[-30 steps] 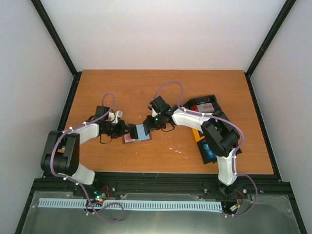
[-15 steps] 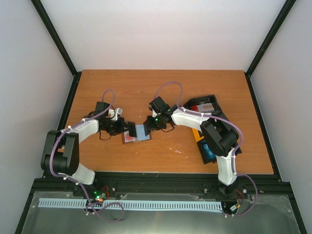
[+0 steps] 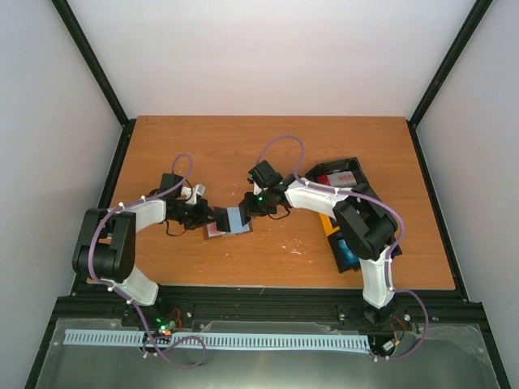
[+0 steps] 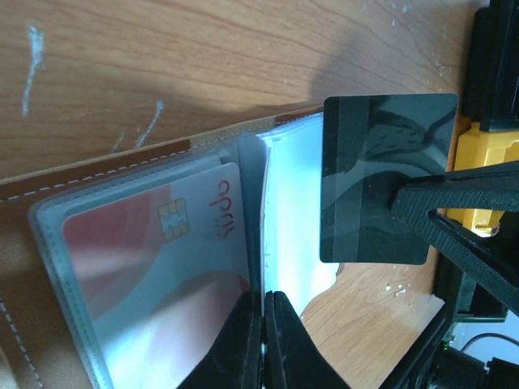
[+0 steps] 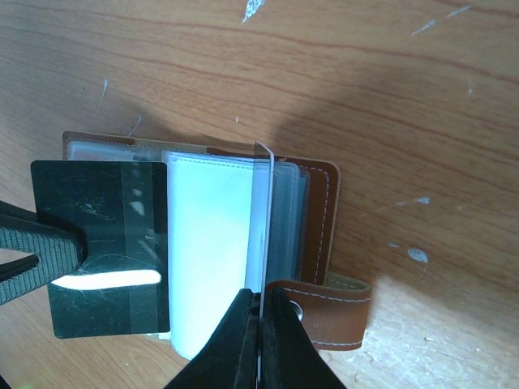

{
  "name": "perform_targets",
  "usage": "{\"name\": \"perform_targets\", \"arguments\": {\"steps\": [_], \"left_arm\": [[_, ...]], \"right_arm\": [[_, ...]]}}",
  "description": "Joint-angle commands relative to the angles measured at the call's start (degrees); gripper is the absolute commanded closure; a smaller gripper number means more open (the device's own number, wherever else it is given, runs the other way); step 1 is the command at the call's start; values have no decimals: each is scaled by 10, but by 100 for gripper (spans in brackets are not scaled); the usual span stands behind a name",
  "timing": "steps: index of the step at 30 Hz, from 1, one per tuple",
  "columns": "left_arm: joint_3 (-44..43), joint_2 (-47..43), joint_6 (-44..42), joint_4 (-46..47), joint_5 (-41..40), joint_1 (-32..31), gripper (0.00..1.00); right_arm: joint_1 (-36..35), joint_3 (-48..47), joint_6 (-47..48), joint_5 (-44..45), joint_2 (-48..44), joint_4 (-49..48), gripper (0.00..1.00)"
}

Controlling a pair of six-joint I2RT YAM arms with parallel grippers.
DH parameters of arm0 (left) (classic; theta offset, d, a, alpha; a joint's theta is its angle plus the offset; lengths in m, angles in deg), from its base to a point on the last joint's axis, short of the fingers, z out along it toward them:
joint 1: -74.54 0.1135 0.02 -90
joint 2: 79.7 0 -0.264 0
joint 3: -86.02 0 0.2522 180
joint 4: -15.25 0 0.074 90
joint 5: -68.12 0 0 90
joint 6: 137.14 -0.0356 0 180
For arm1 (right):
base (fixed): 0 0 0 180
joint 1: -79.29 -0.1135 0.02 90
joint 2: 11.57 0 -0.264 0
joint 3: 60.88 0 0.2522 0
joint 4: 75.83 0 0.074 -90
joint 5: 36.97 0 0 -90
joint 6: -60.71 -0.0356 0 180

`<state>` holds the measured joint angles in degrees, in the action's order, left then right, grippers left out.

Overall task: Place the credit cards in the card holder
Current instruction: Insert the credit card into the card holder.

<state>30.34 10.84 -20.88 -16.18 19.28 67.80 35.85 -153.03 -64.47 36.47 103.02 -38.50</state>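
Note:
The brown card holder point(image 3: 245, 232) point(image 5: 320, 211) lies open on the table between both arms. A red and white credit card point(image 4: 162, 259) sits in a clear sleeve on its left side. A pale page point(image 5: 207, 243) lies flat on the right side. My left gripper point(image 3: 209, 217) point(image 4: 265, 304) is shut on a dark credit card point(image 5: 105, 203), which hangs left of that page. Right of the page, my right gripper point(image 3: 246, 209) point(image 5: 261, 304) is shut on another dark credit card point(image 4: 381, 138). Each card shows edge-on in its own wrist view.
A black and yellow tray point(image 3: 328, 225) stands at the right, behind the right arm, with a red and white card point(image 3: 340, 177) and a blue card point(image 3: 347, 251) in it. The holder's clasp strap point(image 5: 332, 312) sticks out on its right side.
The left arm's elbow and forearm have shifted slightly. Both grippers, their cards and the holder stay almost where they were.

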Motion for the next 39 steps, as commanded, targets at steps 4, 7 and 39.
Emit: {"name": "perform_targets", "arguments": {"steps": [4, 7, 39], "left_arm": [[31, 23, 64, 75, 25, 4, 99], [45, 24, 85, 111, 45, 4, 99], [14, 2, 87, -5, -71, -39, 43]], "right_arm": [[-3, 9, 3, 19, 18, 22, 97], [-3, 10, 3, 17, 18, 21, 97], [-3, 56, 20, 7, -67, -60, 97]]}}
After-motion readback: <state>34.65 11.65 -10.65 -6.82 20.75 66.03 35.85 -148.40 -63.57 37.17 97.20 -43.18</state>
